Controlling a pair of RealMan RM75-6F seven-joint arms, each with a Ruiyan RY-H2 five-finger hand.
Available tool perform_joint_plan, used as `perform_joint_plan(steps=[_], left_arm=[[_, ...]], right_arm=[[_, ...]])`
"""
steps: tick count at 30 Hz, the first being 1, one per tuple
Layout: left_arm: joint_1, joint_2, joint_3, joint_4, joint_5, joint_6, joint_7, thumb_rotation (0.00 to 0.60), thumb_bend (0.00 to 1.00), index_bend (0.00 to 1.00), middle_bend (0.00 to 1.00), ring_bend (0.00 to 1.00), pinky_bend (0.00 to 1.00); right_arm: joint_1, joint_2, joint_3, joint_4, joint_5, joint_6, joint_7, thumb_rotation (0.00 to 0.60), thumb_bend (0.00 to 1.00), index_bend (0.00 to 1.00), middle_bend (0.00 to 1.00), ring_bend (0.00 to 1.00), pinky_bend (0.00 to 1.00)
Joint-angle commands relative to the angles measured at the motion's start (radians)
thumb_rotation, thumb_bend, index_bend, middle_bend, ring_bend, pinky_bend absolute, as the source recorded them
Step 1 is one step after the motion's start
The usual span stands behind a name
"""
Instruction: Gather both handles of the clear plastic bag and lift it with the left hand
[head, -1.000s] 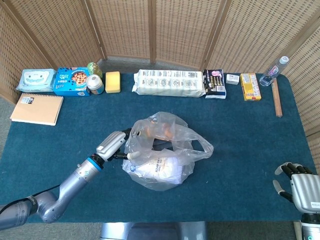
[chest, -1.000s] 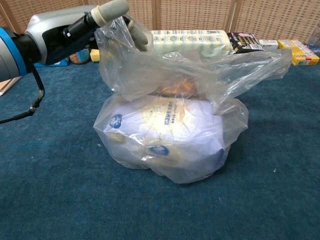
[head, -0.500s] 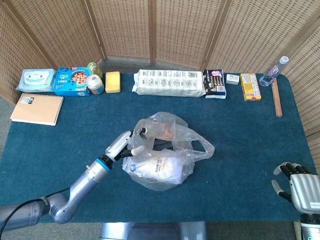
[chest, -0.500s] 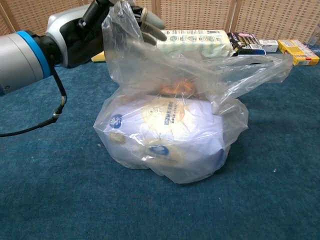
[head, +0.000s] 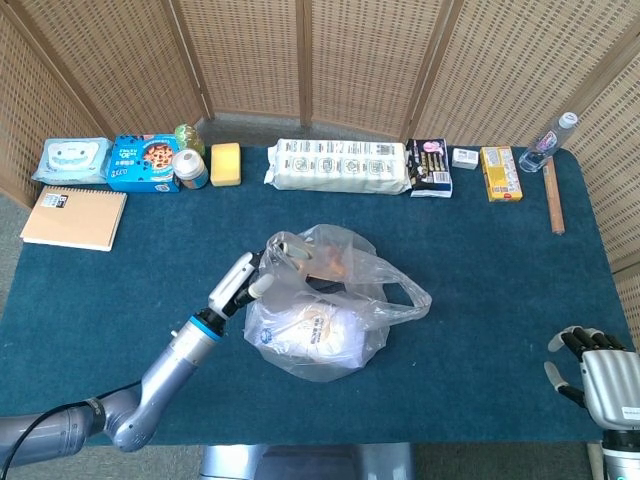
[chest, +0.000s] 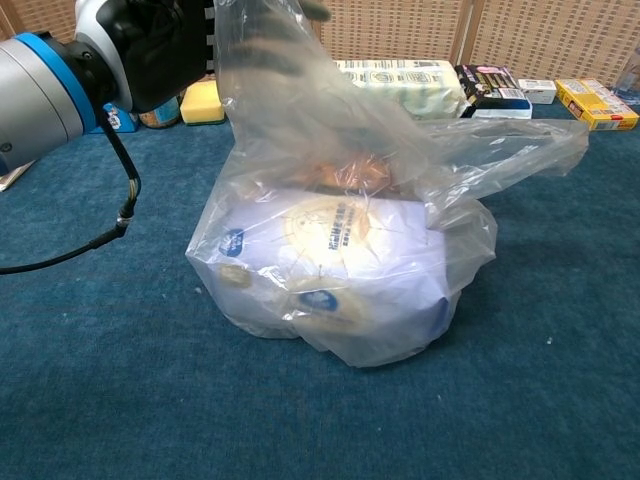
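Note:
The clear plastic bag (head: 318, 318) (chest: 340, 270) stands mid-table, holding a white printed pack and something orange-brown. My left hand (head: 243, 281) (chest: 165, 45) is at the bag's upper left and holds its near handle (head: 283, 250) (chest: 265, 60), pulled up taut; in the chest view some fingers show through the plastic at the top edge. The other handle (head: 403, 297) (chest: 525, 135) droops loose to the right, untouched. My right hand (head: 597, 368) hovers at the table's front right corner, fingers apart, holding nothing, far from the bag.
Along the back edge lie a wipes pack (head: 72, 158), a blue snack box (head: 143, 162), a yellow sponge (head: 225, 163), a long white pack (head: 340, 166), small boxes (head: 500, 159) and a bottle (head: 550, 141). A notebook (head: 74, 217) lies far left.
My left hand has risen and moved in toward the bag, drawing the near handle upward until the plastic stands taut. The right hand has stayed put.

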Motion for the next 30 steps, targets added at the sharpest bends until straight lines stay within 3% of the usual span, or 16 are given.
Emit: perform_joint_plan(steps=[1,12,20,26,30], left_arm=[[0.003,-0.01,-0.027,-0.014,-0.028,-0.025,-0.153,0.0,0.12,0.29,0.28,0.21,0.29],[-0.025,0.054,-0.083,-0.029,-0.089,-0.297,-0.653,0.0,0.13,0.29,0.28,0.23,0.38],[-0.044,0.072,-0.125,-0.006,-0.176,-0.467,-0.821,0.0,0.14,0.28,0.28,0.23,0.39],[-0.017,0.061,-0.207,-0.007,-0.119,-0.498,-0.984,0.0,0.15,0.28,0.28,0.24,0.4],[0.012,0.072,-0.226,-0.013,-0.05,-0.495,-1.083,0.003,0.16,0.29,0.32,0.3,0.46]], right_arm=[[-0.001,0.0,0.0,0.0,-0.001,0.001,0.0,0.6,0.31,0.5,0.47,0.42,0.45],[-0.006,0.004,0.0,-0.002,-0.004,0.008,0.003,0.6,0.31,0.5,0.47,0.43,0.45],[-0.009,0.007,0.001,-0.002,-0.003,0.013,0.005,0.6,0.31,0.5,0.47,0.43,0.45],[-0.01,0.01,0.001,-0.008,-0.006,0.015,0.001,0.6,0.31,0.5,0.47,0.43,0.45],[-0.011,0.01,0.001,-0.008,-0.003,0.013,0.0,0.6,0.31,0.5,0.47,0.43,0.45]])
